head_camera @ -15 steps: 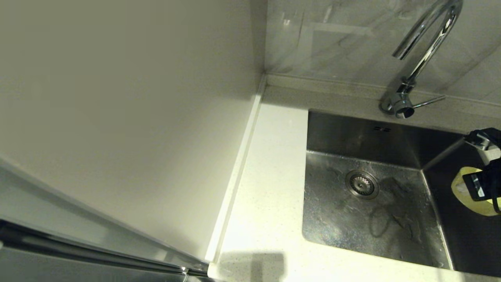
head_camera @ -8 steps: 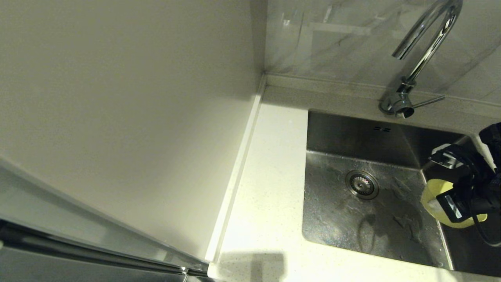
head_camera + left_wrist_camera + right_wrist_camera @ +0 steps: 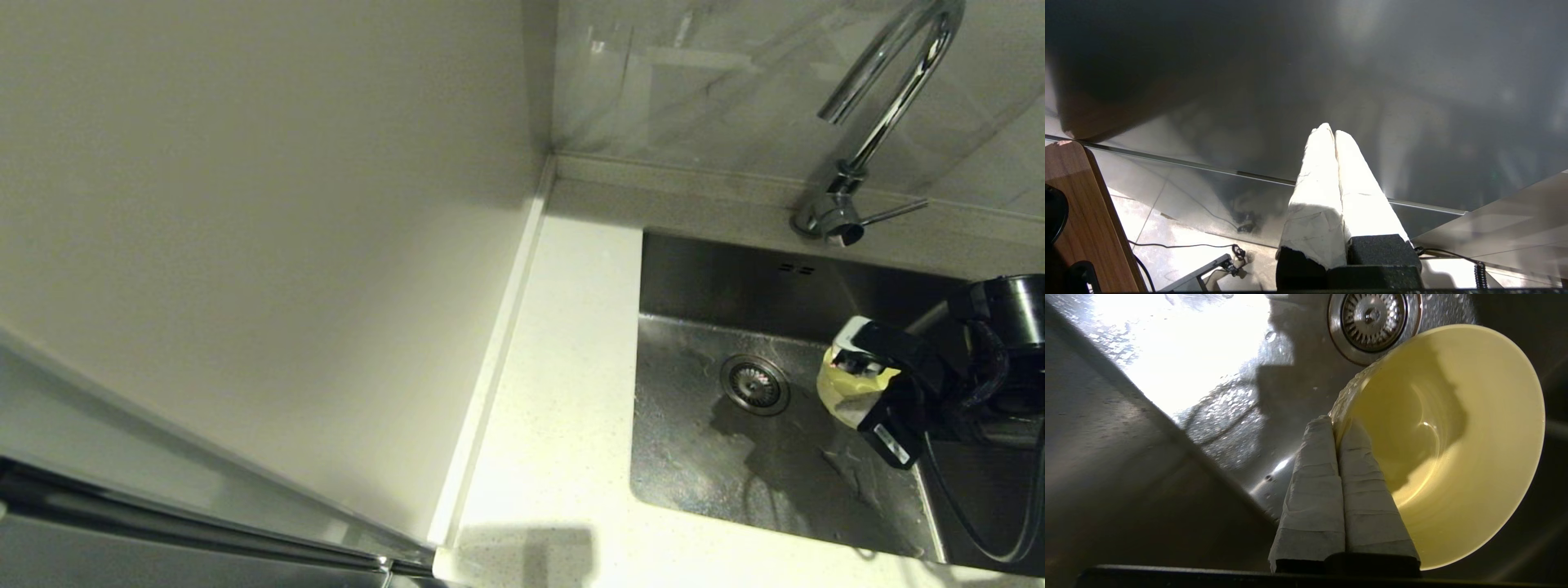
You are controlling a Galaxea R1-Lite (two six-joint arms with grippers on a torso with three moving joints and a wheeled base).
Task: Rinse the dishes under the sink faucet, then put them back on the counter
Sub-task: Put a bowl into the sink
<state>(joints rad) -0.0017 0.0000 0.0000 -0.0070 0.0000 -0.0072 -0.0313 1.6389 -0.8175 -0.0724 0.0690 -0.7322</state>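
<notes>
My right gripper [image 3: 849, 377] [image 3: 1336, 422] is shut on the rim of the yellow bowl [image 3: 841, 390] [image 3: 1457, 445], one taped finger inside, one outside. The bowl hangs tilted on its side over the steel sink [image 3: 718, 457], just right of the drain strainer [image 3: 755, 384] [image 3: 1373, 318]. The chrome faucet [image 3: 886, 98] arches above the sink's back rim; no water shows at its spout. The pink and grey-blue bowls are out of view. My left gripper [image 3: 1331, 130] is parked low, away from the sink, its taped fingers pressed together on nothing.
White speckled counter [image 3: 563, 367] runs along the sink's left side, bounded by an off-white vertical panel [image 3: 261, 245]. The faucet's thin lever [image 3: 894, 213] points right. The sink floor [image 3: 1220, 412] is wet. In the left wrist view, a wooden board [image 3: 1090, 212] and floor cables [image 3: 1184, 246] show.
My right gripper has carried the yellow bowl leftward from the sink's right edge to beside the drain, tilting it over. The left arm has not moved.
</notes>
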